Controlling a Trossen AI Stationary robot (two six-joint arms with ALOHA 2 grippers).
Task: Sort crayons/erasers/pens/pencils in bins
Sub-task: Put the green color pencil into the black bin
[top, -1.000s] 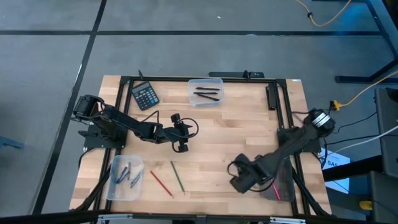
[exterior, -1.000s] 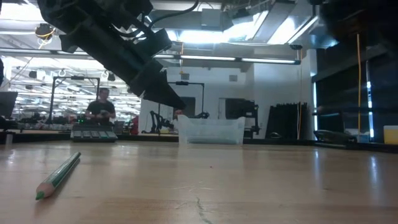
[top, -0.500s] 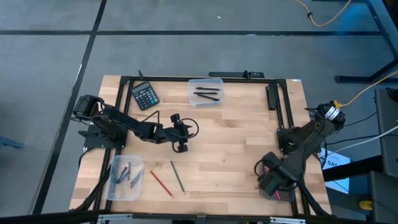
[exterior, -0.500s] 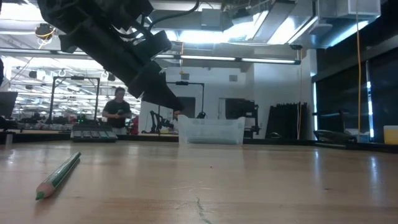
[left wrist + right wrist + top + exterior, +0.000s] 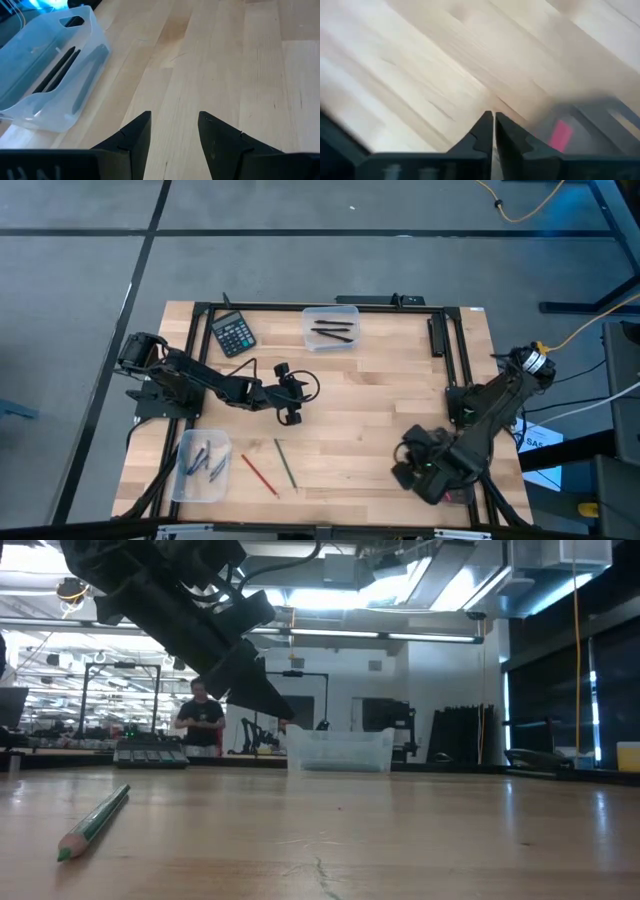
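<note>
**Right gripper nearly shut and empty beside the dark bin; left gripper parted over bare wood**

Right gripper (image 5: 412, 472) hangs low over the front right part of the table (image 5: 390, 390), its two dark wedge fingers (image 5: 485, 131) almost together with only a thin slit between them and nothing in it. Just beside it, toward the table's right edge, sits the smoky dark grey bin (image 5: 462, 486), a rounded plastic tub largely hidden under the arm; the wrist view shows a blurred pink stick (image 5: 561, 135) inside it.

Left gripper (image 5: 291, 402) hovers near the table's middle, fingers (image 5: 134, 140) parted with bare wood between them, holding nothing. Beyond it toward the far edge stands a clear bin (image 5: 331, 326), translucent and round-cornered, with thin black pens (image 5: 334, 330) lying in it. A black calculator (image 5: 234, 334) lies to the side of that bin, well apart from the gripper.

Nearer the front than the left gripper, a green pencil (image 5: 286, 463) and a red pencil (image 5: 259, 474) lie loose on the pale plank surface, close together but not touching. A second clear bin (image 5: 203, 466) at the front left corner holds grey-blue sticks (image 5: 207, 461).

Black frame rails run along the table's sides and far edge. Open wood stretches between the loose pencils and the right gripper. A person (image 5: 203, 718) stands in the room beyond.
</note>
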